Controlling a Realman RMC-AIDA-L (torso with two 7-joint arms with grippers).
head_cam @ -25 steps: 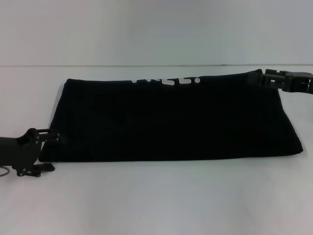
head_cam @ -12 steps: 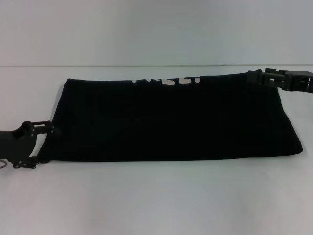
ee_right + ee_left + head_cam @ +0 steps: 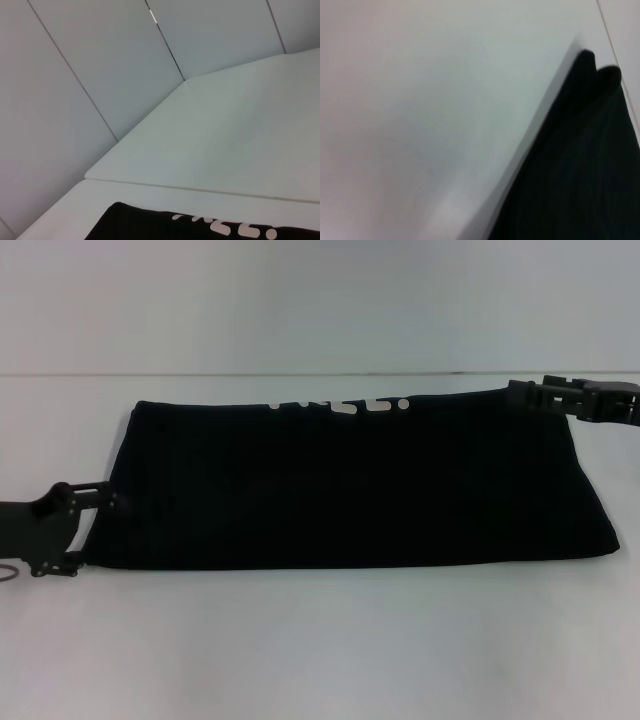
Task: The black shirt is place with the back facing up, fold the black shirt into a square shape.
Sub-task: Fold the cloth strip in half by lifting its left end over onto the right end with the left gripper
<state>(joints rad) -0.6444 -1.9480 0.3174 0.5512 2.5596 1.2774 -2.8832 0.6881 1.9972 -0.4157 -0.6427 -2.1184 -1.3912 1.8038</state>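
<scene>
The black shirt point(image 3: 340, 490) lies flat on the white table as a long folded rectangle. Part of its white lettering point(image 3: 340, 405) shows along the far edge. My left gripper point(image 3: 88, 530) is open at the shirt's near left corner, one finger on each side of the edge. My right gripper point(image 3: 520, 392) is above the shirt's far right corner. The left wrist view shows the shirt's edge point(image 3: 580, 175) up close. The right wrist view shows the far edge of the shirt point(image 3: 150, 225) with the lettering point(image 3: 240, 227).
The white table point(image 3: 320, 650) spreads wide in front of and beside the shirt. Its far edge meets another white table top just behind the shirt, with a pale panelled wall point(image 3: 320, 300) farther back.
My left gripper has moved in toward the shirt's near left corner. My right gripper has not moved.
</scene>
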